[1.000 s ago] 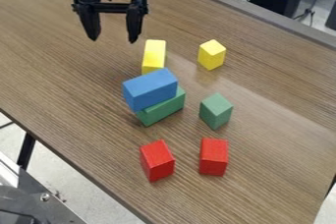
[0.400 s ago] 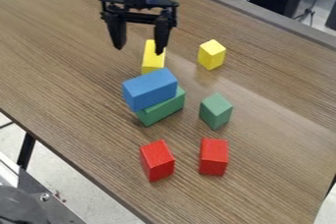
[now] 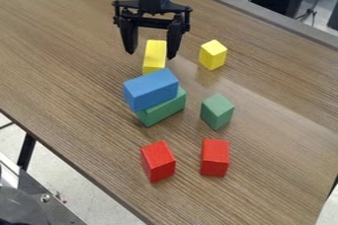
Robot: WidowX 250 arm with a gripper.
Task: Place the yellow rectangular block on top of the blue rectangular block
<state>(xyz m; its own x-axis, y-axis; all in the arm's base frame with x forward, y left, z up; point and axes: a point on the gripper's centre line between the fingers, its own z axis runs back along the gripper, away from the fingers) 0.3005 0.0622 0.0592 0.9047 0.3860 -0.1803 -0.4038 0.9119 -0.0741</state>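
Long yellow block (image 3: 155, 57) has stayed put on the surface (image 3: 277, 115), near the blue block (image 3: 150, 88) atop a green one (image 3: 162, 112). Since the earlier frames the claw (image 3: 151, 55) has shifted rightward in view; it is spread, its fingers (image 3: 175, 39) appearing either side of the yellow block.

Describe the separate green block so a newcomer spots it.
On the brown table, find the two red blocks nearest the camera. Just beyond the right-hand one stands the green block, its top bare, unlike the green one under the blue block.
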